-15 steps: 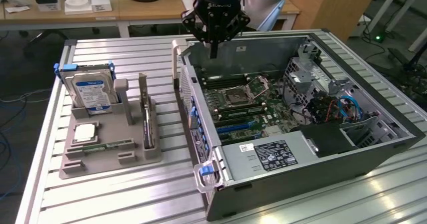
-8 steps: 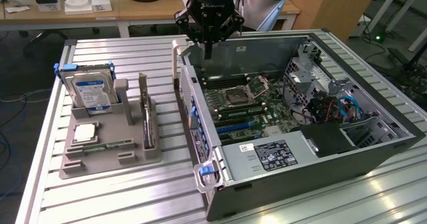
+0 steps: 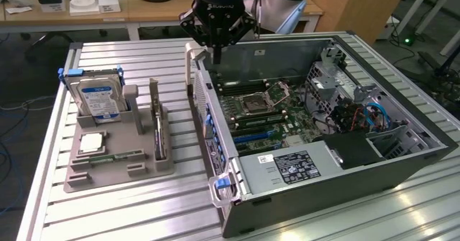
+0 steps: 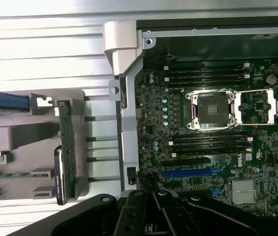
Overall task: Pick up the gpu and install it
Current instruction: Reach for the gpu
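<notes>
The gpu is a thin dark card standing on its edge in a slot of the grey holder, at the exterior view's left of the open computer case. From the wrist it appears edge-on as a green and black strip. My black gripper hangs above the case's far corner, well apart from the gpu, fingers shut with nothing between them. Its linkages show in the wrist view. The motherboard lies exposed, with blue and black slots near the gripper.
In the holder also sit a silver hard drive with a blue-white label, a square chip and a narrow green memory stick. A beige latch marks the case's corner. Slatted metal table surrounds everything; desks stand behind.
</notes>
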Available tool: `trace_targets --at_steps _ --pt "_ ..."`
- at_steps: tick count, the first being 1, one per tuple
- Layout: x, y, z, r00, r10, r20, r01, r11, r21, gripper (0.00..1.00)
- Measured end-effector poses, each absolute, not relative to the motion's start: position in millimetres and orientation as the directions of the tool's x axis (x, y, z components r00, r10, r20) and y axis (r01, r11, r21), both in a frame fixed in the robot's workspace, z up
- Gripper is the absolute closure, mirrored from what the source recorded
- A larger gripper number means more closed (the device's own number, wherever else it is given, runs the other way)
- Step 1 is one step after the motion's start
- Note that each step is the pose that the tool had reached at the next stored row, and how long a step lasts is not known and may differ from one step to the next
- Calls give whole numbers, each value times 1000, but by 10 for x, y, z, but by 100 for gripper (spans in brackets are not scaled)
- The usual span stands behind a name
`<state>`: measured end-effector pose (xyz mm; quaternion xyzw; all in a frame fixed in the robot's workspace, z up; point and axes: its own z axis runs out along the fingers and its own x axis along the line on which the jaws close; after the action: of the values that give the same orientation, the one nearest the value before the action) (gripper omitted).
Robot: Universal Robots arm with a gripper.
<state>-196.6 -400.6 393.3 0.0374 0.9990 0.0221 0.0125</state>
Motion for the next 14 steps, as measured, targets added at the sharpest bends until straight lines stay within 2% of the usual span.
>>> trace_targets --at_steps 14 --pt "-2162 -4012 3933 -997 75 -23 74 996 45 89"
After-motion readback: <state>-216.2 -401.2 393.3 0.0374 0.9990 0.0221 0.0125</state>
